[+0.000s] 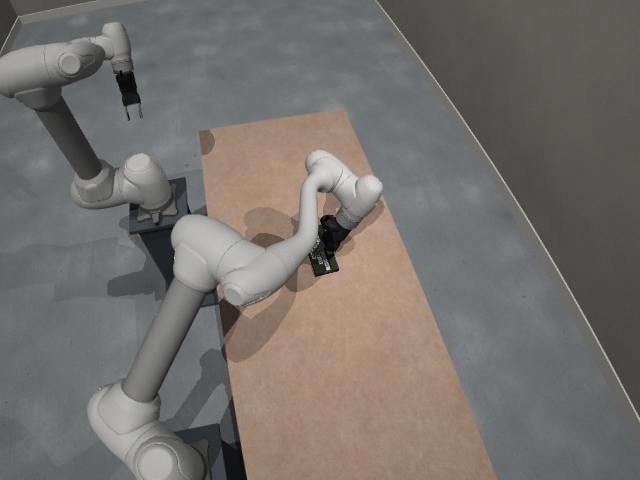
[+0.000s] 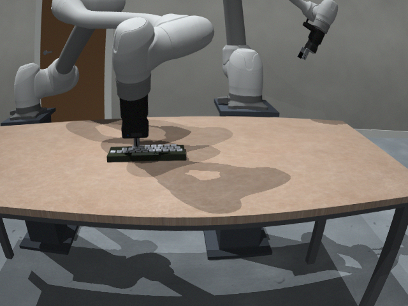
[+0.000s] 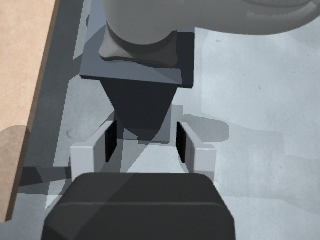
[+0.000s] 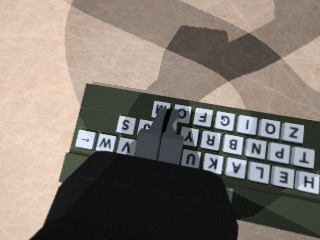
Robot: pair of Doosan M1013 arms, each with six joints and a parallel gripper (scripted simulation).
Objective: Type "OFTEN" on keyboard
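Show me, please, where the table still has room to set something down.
The stretch right of the keyboard in the exterior view, out to the table's right edge, looks free. It's crowded at the keys, under the right claw.

A smooth, matt tan top is seen on the desk [image 1: 336, 335] [image 2: 296, 158], with wood grain shown along its near edge [image 2: 210, 221]. Glossy white plastic is suggested by the arm casings [image 1: 170, 454] [image 2: 184, 32]; a matt, plastic-like finish is shown by the green keyboard [image 1: 326, 270] [image 2: 146, 158] [image 4: 107, 102].
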